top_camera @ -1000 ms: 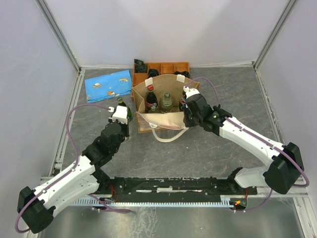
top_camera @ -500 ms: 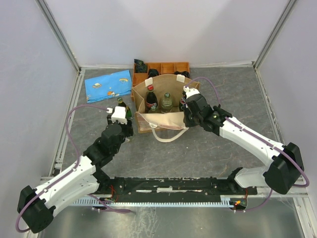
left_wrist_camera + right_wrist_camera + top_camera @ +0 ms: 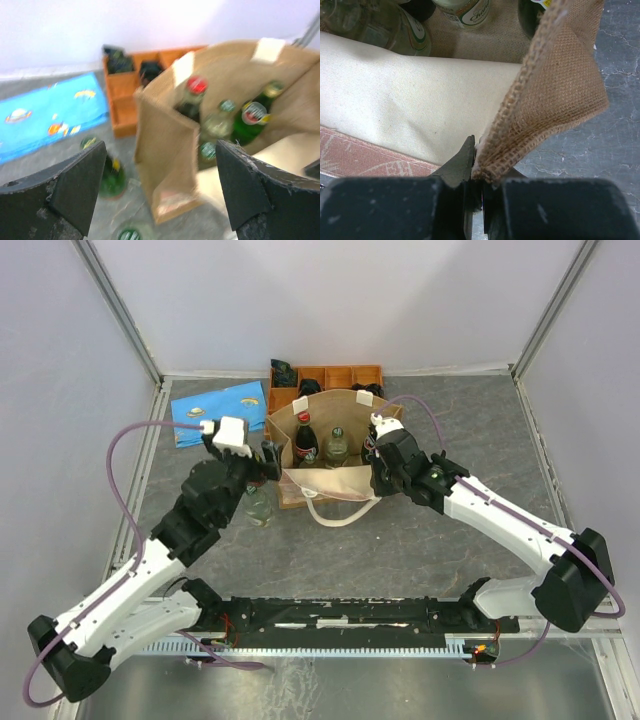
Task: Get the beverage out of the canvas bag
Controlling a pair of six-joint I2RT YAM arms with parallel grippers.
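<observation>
Rim of canvas bag (image 3: 330, 483) is pinched by right gripper (image 3: 479, 187), left gripper (image 3: 160, 165) is spread & empty; if weave's let slip, mouth could be collapsed over bottles (image 3: 304, 440).

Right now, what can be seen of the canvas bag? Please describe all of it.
The canvas bag is a boxy tan-brown woven tote, like burlap, with a lighter cream front panel and cream loop handles on white patches. It stands upright and open on the grey table, just before the orange compartmented tray. Several glass bottles stand inside, one with a red cap. The right gripper is shut on its right top edge.
</observation>
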